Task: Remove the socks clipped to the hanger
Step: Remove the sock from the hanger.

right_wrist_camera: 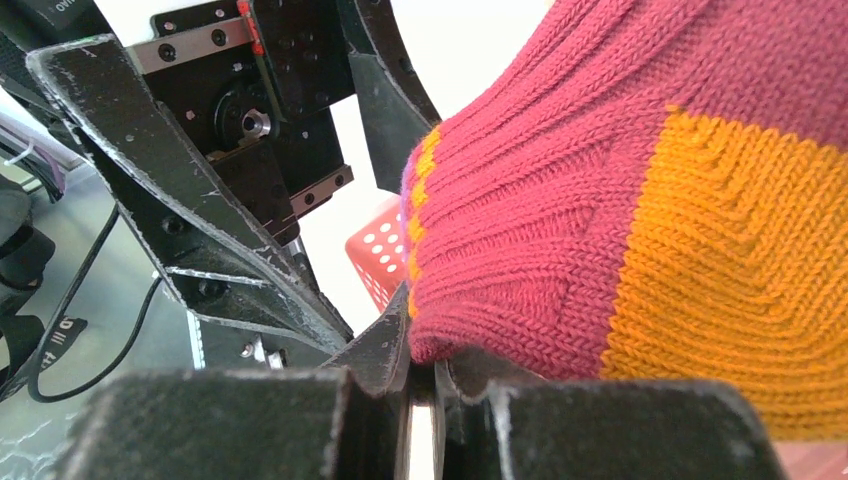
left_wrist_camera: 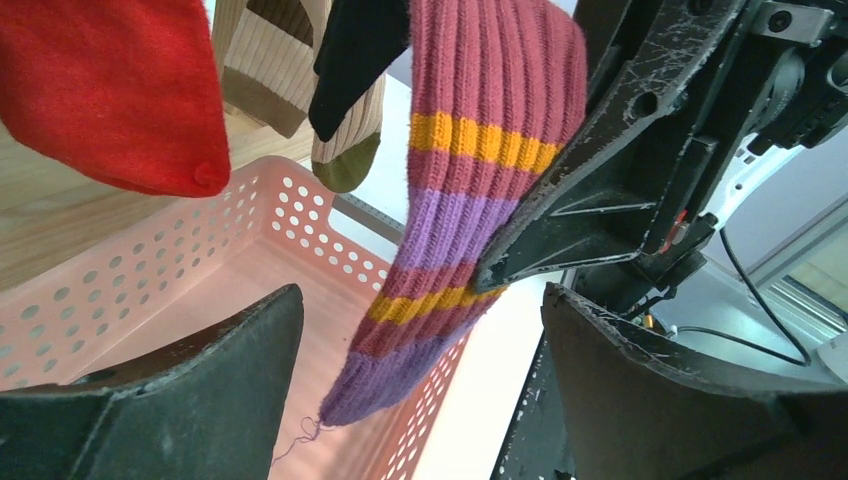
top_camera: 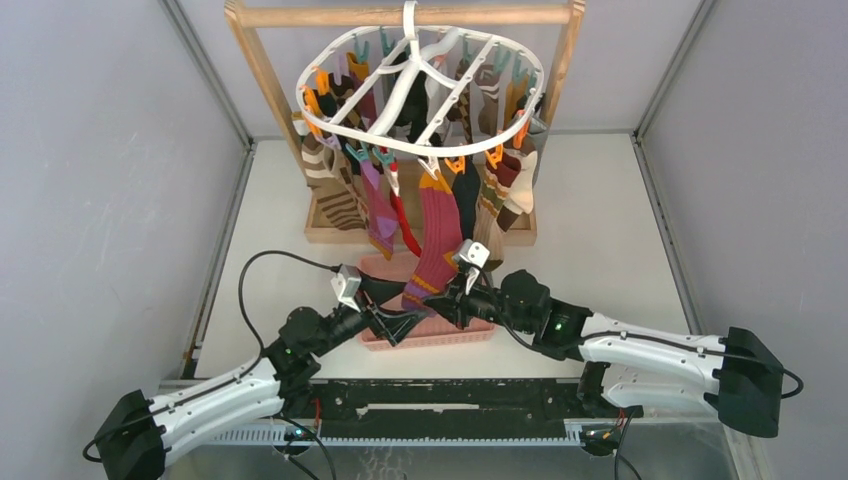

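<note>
My right end effector [right_wrist_camera: 425, 372] pinches the ribbed maroon sock [left_wrist_camera: 490, 90] (orange and purple bands). My left end effector [left_wrist_camera: 420, 310] stands spread above the perforated pink basket [left_wrist_camera: 260, 225].

Striped sock [right_wrist_camera: 560, 200] cropped above; fingers [right_wrist_camera: 250, 420] hide its edge.

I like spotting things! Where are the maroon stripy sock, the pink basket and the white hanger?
maroon stripy sock [top_camera: 437, 235], top view, its middle.
pink basket [left_wrist_camera: 300, 215], left wrist view, its holey wall.
white hanger [top_camera: 398, 95], top view, its middle spoke.
</note>
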